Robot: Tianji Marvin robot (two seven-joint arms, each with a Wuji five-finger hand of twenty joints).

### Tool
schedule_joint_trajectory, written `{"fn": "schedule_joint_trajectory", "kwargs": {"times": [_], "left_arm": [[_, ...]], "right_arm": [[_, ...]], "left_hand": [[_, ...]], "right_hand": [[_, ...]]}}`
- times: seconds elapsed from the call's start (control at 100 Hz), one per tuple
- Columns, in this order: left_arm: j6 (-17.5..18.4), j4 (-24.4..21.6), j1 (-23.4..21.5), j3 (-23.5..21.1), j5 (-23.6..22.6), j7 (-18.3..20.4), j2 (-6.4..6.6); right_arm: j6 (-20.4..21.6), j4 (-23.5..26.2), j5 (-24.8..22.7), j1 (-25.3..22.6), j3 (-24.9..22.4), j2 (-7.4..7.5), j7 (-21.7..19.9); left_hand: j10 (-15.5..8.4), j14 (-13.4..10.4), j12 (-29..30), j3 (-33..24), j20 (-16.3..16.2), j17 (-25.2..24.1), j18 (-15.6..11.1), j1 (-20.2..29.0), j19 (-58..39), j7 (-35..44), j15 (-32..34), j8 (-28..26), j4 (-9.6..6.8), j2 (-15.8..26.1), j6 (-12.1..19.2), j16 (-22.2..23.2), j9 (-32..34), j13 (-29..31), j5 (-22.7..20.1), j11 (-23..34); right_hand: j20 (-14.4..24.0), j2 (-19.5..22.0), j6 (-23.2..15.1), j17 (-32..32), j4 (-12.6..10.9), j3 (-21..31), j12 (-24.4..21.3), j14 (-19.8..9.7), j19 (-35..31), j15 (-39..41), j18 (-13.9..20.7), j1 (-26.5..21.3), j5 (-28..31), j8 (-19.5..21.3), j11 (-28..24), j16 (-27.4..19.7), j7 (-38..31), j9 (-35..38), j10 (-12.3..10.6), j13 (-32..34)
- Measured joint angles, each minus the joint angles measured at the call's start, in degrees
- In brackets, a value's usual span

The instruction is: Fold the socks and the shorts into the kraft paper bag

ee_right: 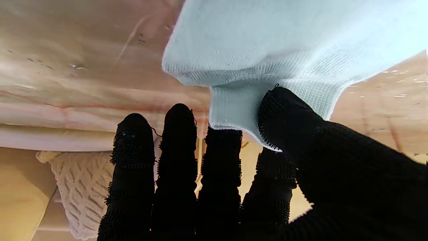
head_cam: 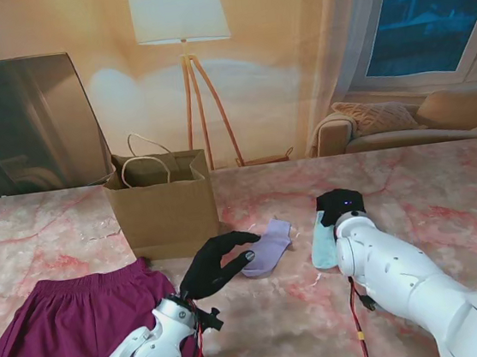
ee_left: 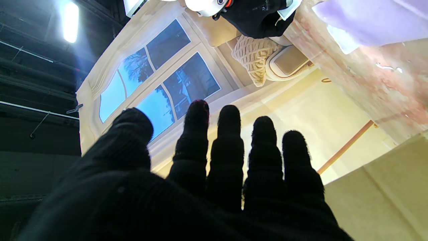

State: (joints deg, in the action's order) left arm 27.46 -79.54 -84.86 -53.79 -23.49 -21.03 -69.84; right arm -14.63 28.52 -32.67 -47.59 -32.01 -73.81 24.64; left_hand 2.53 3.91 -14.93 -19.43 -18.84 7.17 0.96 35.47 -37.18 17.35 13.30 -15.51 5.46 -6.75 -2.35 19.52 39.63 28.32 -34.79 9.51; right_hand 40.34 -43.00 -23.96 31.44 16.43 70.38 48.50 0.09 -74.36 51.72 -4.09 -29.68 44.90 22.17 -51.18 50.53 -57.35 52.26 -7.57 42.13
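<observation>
Two socks lie on the pink marbled worktop [head_cam: 447,189], a lilac sock [head_cam: 268,247] and a pale blue sock [head_cam: 322,242], side by side and just apart, to the right of the upright kraft paper bag [head_cam: 163,211]; the maroon shorts [head_cam: 75,331] are spread flat at the near left corner, nearer to me than the bag. The right hand [ee_right: 267,160] has the ribbed cuff of the pale blue sock nipped between thumb and forefinger, the other fingers straight and loose beneath it, so it is closed on that sock at one edge only. The left hand [head_cam: 216,263] holds nothing: its fingers are spread and slightly curled, hanging by the toe end of the lilac sock, and whether a fingertip touches the cloth I cannot tell. The folding looks barely begun, with nothing visibly in the bag. The likely trouble is the thin pinch: a grip on so little knit may slip as the cuff is carried over, letting the sock drop crooked or bunch instead of folding flat. The socks lie close enough that dragging one could snag its neighbour. The bag stands light and unbraced, so a nudge from the left arm could tip it or close its mouth.
</observation>
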Motion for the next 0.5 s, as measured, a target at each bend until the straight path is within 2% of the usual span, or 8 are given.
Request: {"fn": "schedule_joint_trajectory", "kwargs": {"times": [0.03,0.06,0.12,0.19,0.27,0.37,0.43,0.5], "left_arm": [[0.0,0.0,0.0,0.0,0.0,0.0,0.00],[0.0,0.0,0.0,0.0,0.0,0.1,0.00],[0.0,0.0,0.0,0.0,0.0,0.1,-0.01],[0.0,0.0,0.0,0.0,0.0,0.1,-0.01],[0.0,0.0,0.0,0.0,0.1,0.1,-0.02],[0.0,0.0,0.0,0.0,0.1,0.1,-0.02],[0.0,0.0,0.0,0.0,0.1,0.1,-0.02],[0.0,0.0,0.0,0.0,0.0,0.1,-0.02]], "right_arm": [[0.3,-0.2,0.0,-0.1,-0.2,-0.03,0.4],[0.5,-0.1,-0.1,-0.3,-0.5,0.04,0.3],[0.5,1.7,-1.2,-1.0,-1.6,0.68,-0.5],[0.3,5.6,-3.9,-2.6,-3.9,2.11,-1.8],[0.1,9.8,-6.2,-4.3,-6.4,3.60,-2.2],[0.0,14.7,-8.5,-6.5,-9.8,5.28,-4.2],[0.0,17.0,-10.2,-7.6,-11.3,6.10,-5.1],[0.1,19.6,-12.6,-9.1,-13.6,6.93,-5.8]], "left_hand": [[0.0,0.0,0.0,0.0,0.0,0.0,0.0,0.0,0.0,0.0,0.0,0.0,0.00,0.0,0.0,0.0,0.0,0.0,0.0,0.0],[0.0,0.0,0.0,0.0,0.0,0.0,0.0,0.0,0.0,0.0,0.0,0.0,0.00,0.0,0.0,0.0,0.0,0.0,0.0,0.0],[0.0,0.0,0.0,0.0,0.0,0.0,0.0,0.0,0.0,0.0,0.0,0.0,0.00,0.0,0.0,0.0,0.0,0.0,0.0,0.0],[0.0,0.0,0.0,0.0,0.0,0.0,0.0,0.0,0.0,0.0,0.0,0.0,0.00,0.0,0.0,0.0,0.0,0.0,0.0,0.0],[0.0,0.0,0.0,0.0,0.0,0.0,0.0,0.0,0.0,0.1,0.0,0.0,0.00,0.0,0.0,0.0,0.0,0.0,0.0,0.0],[0.0,0.0,0.0,0.0,0.0,0.0,0.1,0.0,0.0,0.1,0.0,0.0,0.00,0.0,0.0,0.0,0.0,0.0,0.0,0.0],[0.0,0.0,0.0,0.0,0.0,0.0,0.4,0.0,0.0,0.1,0.0,0.0,0.00,0.0,0.0,0.0,0.0,0.0,0.0,0.0],[0.0,0.0,0.0,0.0,0.0,0.0,0.4,0.0,0.0,0.1,0.0,0.0,0.00,0.0,0.0,0.0,0.0,0.0,0.0,0.0]], "right_hand": [[-0.1,0.0,-0.2,-1.4,0.0,0.0,-3.1,0.0,0.4,-2.7,0.0,0.3,0.7,0.2,3.6,-0.7,0.0,-3.1,0.5,-2.0],[-0.2,0.0,-0.4,-2.5,0.0,0.0,-8.8,0.0,1.0,-6.2,0.0,0.8,0.7,0.6,6.7,-3.6,0.0,-5.7,0.9,-3.6],[-0.8,-0.1,-1.4,-4.4,0.0,0.0,-19.4,0.0,3.7,-15.8,-0.3,1.3,0.7,0.6,14.2,-11.9,0.0,-9.2,2.5,-5.5],[-2.2,-0.6,-2.2,-5.1,0.0,0.0,-26.8,0.0,6.7,-23.2,-1.0,1.7,1.3,0.6,17.9,-19.5,0.2,-10.6,3.1,-5.5],[-3.4,-0.9,-2.3,-3.3,0.0,0.0,-30.4,0.2,7.7,-25.9,-1.5,1.9,1.9,0.5,20.2,-23.4,0.4,-9.2,3.4,0.2],[-4.4,-1.0,-2.3,3.4,0.0,0.0,-32.5,2.2,7.2,-26.2,-2.5,1.9,2.4,-1.0,23.7,-23.6,0.4,-2.0,5.7,11.8],[-4.5,-1.0,-1.5,7.4,0.0,0.0,-32.6,2.2,4.1,-24.9,-2.8,1.9,2.9,-2.9,23.7,-23.5,0.7,4.9,5.8,17.5],[-4.5,-1.0,-0.4,11.6,0.0,0.0,-32.6,2.2,-0.7,-20.0,-2.8,1.9,3.6,-5.5,20.6,-20.6,0.9,12.9,5.5,23.3]]}}
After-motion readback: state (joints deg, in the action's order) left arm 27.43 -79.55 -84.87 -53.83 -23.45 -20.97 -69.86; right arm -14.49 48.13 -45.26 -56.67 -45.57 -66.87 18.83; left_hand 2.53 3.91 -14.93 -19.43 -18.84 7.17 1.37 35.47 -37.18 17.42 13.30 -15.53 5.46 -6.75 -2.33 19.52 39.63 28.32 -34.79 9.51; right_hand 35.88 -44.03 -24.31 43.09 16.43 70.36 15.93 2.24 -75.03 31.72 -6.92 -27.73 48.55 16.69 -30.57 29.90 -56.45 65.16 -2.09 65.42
